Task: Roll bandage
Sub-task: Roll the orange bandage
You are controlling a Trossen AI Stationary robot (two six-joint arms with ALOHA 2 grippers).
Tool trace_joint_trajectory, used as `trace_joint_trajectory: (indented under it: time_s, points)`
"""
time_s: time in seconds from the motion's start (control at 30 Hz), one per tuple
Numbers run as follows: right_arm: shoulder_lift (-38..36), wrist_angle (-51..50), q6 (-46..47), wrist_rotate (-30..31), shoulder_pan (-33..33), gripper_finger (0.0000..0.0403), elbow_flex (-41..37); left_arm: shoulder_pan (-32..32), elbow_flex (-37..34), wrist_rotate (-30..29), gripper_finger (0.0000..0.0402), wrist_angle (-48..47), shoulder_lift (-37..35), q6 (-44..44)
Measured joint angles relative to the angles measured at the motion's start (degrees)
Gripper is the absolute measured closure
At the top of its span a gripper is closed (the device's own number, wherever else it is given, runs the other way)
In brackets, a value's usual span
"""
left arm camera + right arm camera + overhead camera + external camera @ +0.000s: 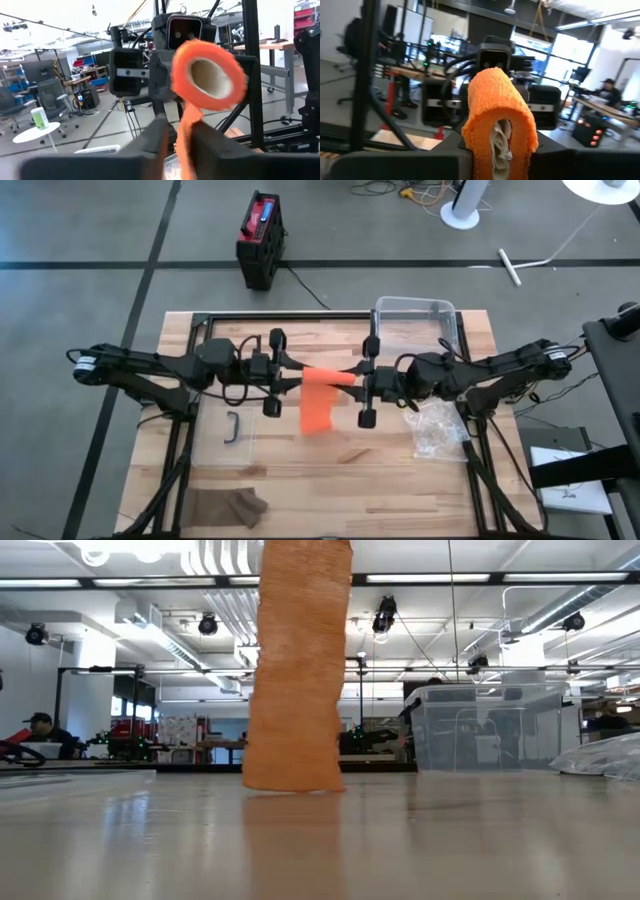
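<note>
Your orange bandage (322, 395) is held up over the middle of the wooden surface (330, 480), roll end up between the two arms, loose tail hanging down until it just touches the top in the low view. The right pincer (368, 380) is clamped narrow on the roll, squashing it oval, likely to keep it from turning freely. The left pincer (273, 375) sits at the other side; its fingers (150, 145) look pinched on the strip just below the roll, probably to keep tension on the tail, but you can't be sure the grip is set. Winding looks barely begun, lots of tail left. Clear bin (415, 320) behind, crinkled plastic bag (437, 430) to the right, brown cloth (225, 507) near the front edge.
</note>
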Motion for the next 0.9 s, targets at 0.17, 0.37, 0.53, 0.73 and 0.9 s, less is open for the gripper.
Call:
trace_joint_trajectory:
  time_s: [0.17,0.37,0.53,0.73,0.9]
  points:
    - [0.00,0.54,3.13,-0.77,0.00,0.0337,0.00,0.00,0.03,-0.02,0.0393,-0.05,0.07,0.37]
    - [-0.44,6.02,9.94,-6.15,0.00,0.0342,0.00,-0.07,-0.26,-0.27,0.0401,0.31,1.19,0.06]
    - [-1.80,7.84,16.46,-7.50,-0.06,0.0346,-0.02,-0.07,-0.30,-2.89,0.0401,0.78,2.72,0.51]
    - [-4.09,6.71,21.89,-6.57,-0.59,0.0336,-0.02,-0.04,-0.38,-6.19,0.0401,0.38,3.31,2.04]
    - [-4.59,2.37,17.54,-3.31,-0.50,0.0346,0.00,-0.01,-0.56,-6.66,0.0401,0.47,1.80,2.49]
